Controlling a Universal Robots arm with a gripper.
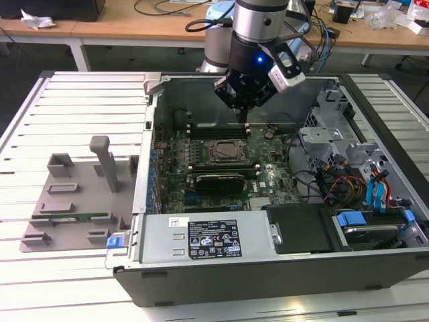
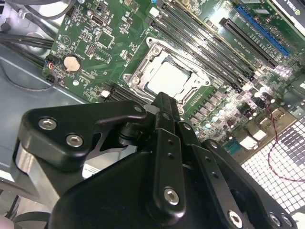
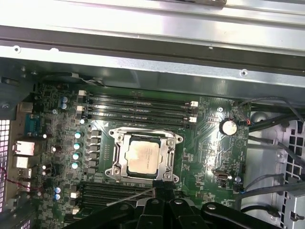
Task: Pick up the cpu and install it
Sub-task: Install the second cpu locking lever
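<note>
Now | cpu (image 3: 143, 157) seated in socket frame (image 3: 119, 153) | hand (image 2: 164, 102) narrow, holding nothing, above motherboard (image 3: 209, 143)

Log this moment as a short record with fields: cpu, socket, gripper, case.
cpu: pale square chip lying flat inside the socket frame, also seen in the second wrist view
socket: on the green motherboard, between rows of memory slots
gripper: above the board inside the case, close to the socket, holding nothing visible
case: open computer case lying on a slatted table
</note>
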